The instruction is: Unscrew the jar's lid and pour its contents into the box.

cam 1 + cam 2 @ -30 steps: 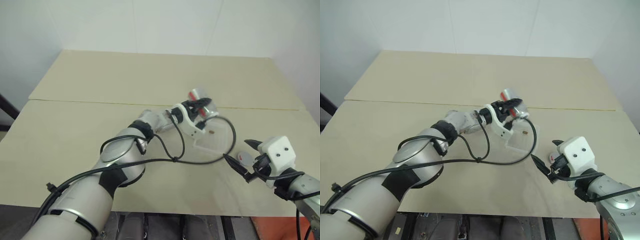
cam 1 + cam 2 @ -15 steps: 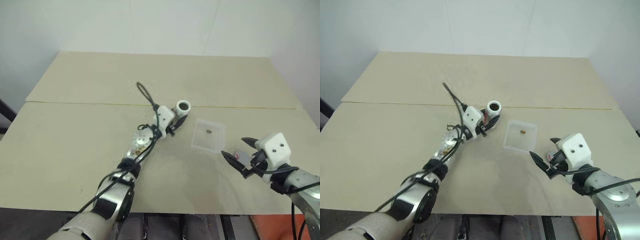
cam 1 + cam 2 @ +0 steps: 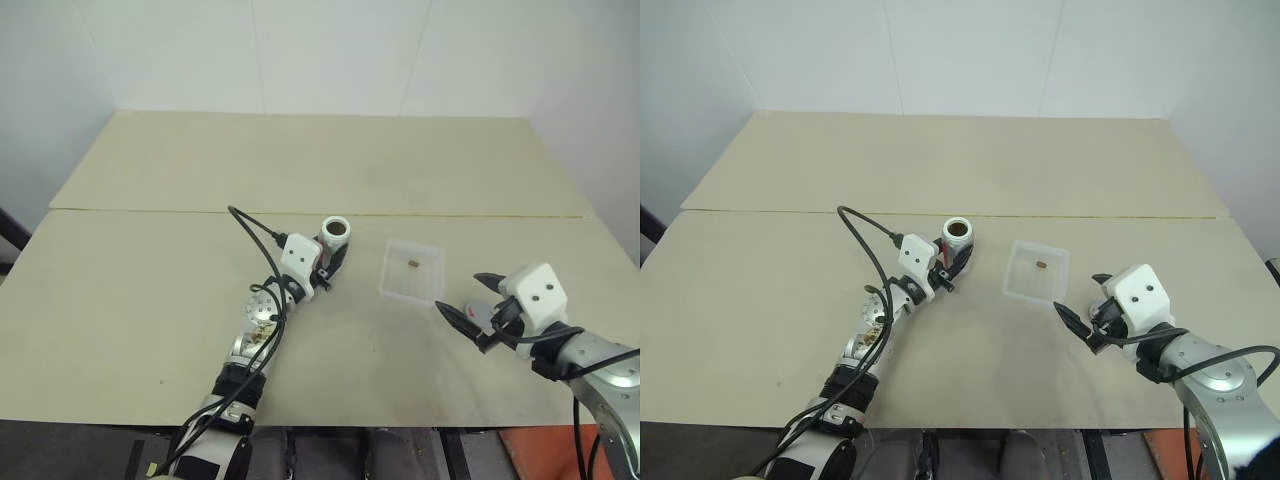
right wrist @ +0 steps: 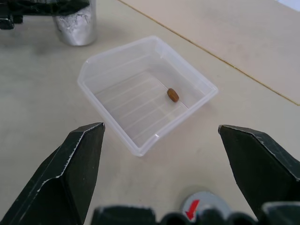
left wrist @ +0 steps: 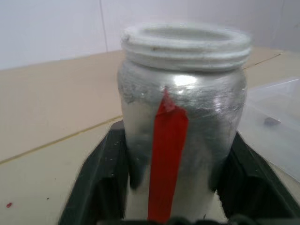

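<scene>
Left fingers (image 5: 171, 187) flanking upright jar (image 5: 183, 117)

The open silver jar (image 3: 335, 231) stands upright beside the clear box (image 3: 412, 272) holding one brown pellet (image 3: 413, 264).

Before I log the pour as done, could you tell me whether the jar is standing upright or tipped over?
Upright. The jar stands on the table with its open mouth facing up, lid off, between the left gripper's fingers.
</scene>
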Motion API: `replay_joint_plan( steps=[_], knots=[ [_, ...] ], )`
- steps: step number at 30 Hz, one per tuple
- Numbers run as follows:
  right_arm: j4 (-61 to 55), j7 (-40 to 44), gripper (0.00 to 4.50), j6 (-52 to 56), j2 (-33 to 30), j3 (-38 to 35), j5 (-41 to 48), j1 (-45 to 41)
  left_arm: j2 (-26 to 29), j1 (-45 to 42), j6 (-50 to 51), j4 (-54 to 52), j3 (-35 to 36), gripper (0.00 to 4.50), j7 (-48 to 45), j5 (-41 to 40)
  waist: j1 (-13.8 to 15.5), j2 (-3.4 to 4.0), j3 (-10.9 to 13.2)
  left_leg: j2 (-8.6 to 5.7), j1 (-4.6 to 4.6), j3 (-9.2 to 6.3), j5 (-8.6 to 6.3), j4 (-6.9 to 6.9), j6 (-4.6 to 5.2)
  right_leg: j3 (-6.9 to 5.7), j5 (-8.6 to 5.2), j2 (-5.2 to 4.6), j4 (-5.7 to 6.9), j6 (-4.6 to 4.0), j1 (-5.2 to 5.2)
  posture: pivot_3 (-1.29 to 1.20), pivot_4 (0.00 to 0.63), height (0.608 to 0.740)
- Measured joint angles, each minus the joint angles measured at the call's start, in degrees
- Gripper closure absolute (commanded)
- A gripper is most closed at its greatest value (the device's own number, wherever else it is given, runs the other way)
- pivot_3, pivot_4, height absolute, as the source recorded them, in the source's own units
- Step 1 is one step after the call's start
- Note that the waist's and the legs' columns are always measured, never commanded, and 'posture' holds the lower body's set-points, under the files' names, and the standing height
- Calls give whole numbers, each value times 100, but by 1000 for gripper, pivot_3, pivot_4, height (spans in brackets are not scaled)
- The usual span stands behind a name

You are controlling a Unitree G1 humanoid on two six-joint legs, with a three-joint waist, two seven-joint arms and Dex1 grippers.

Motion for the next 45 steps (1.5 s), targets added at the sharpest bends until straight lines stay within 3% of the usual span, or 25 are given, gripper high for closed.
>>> replay_joint_plan(
  steps=[3, 12, 17, 25, 32, 39, 45],
  knots=[
    [3, -5, 0, -34, 2, 15, -45, 0, 69, 113, 174, 1, -3, 33, -9, -54, 9, 0, 0, -1, -1, -1, 1, 2, -1, 0, 0, 0, 0, 0, 0, 0, 150, 740],
    [84, -13, 0, -93, 11, 27, -119, -28, 222, 448, 650, -870, -93, 33, -150, -171, 15, 1, 0, 0, -6, 0, 0, 0, -1, 0, 0, 0, 2, 0, 2, 0, 150, 740],
    [157, -5, 0, -132, 11, 40, -166, -42, 765, 950, 1345, -1907, -194, 33, -591, -414, 6, 4, -2, 5, 4, -1, 0, 0, -2, 4, -1, 0, -5, -2, 2, 0, 150, 740],
    [300, 235, 0, -209, -16, 83, -71, -285, 1525, 1645, 2360, -3422, -47, 33, -494, -429, 9, 9, -5, 8, 2, -2, 0, -9, -2, 6, -1, 0, -4, -2, 0, 0, 150, 740],
    [1099, 1652, 0, -998, -868, -212, 252, -424, 3068, 1959, 1254, -3819, 604, 33, -910, -119, 16, 11, -6, 8, 10, 0, -4, -12, 5, 7, 0, -2, -22, -6, 6, 0, 150, 740],
    [2319, 2455, 0, -1737, -1352, -161, 170, -1237, 3686, 2681, 1147, -3979, 1515, 33, -1861, -1161, -24, 14, -7, 14, 12, 7, 7, -37, -14, 7, -2, -1, -19, -9, -3, 0, 150, 740],
    [2760, 2785, 0, -2083, -1357, 221, 77, -1661, 3804, 3160, 1262, -4342, 1813, 33, -2168, -1646, 6, 14, -7, 12, 13, 8, 3, -36, -8, 8, -2, -7, -25, -9, 1, 0, 150, 740]
  ],
)
